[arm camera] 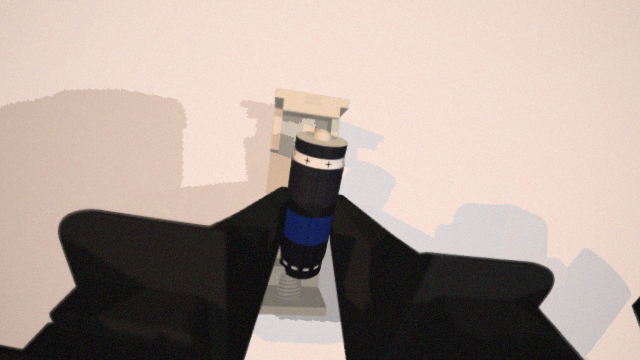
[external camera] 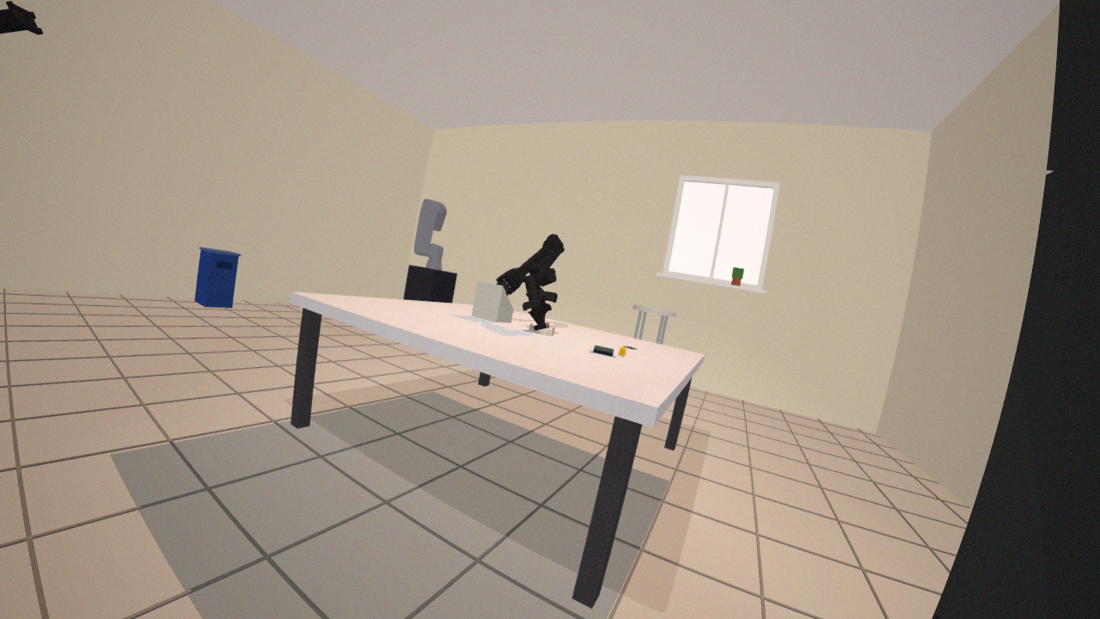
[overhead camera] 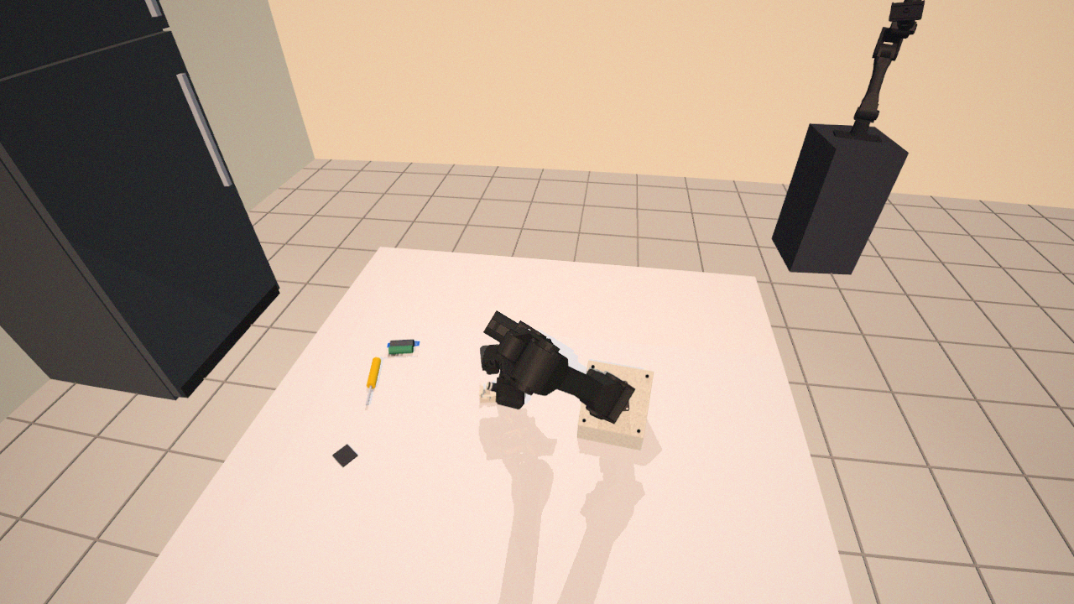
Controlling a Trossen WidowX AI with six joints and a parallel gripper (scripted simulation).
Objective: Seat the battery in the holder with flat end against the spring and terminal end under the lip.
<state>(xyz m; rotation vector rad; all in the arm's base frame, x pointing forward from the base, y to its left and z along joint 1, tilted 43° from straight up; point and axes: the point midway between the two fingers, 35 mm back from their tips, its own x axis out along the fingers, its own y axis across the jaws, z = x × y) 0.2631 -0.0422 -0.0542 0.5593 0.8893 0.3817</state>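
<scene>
Top view: the claw (overhead camera: 489, 390) sits low over the bench (overhead camera: 675, 488).

Exterior view: little more shows.

Wrist view: claw clamped on the battery (arm camera: 312, 200) at its blue midband, above the holder (arm camera: 300, 125). Rigid, smooth, probably slippery; mid-body hold suits.

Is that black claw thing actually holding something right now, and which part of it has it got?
Yes. The hand is shut on the battery, gripping its sides around the blue band, nearer the flat end than the knobbed end.

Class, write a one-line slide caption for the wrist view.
Pincer grips the battery above the holder, flat end over the spring.
</scene>
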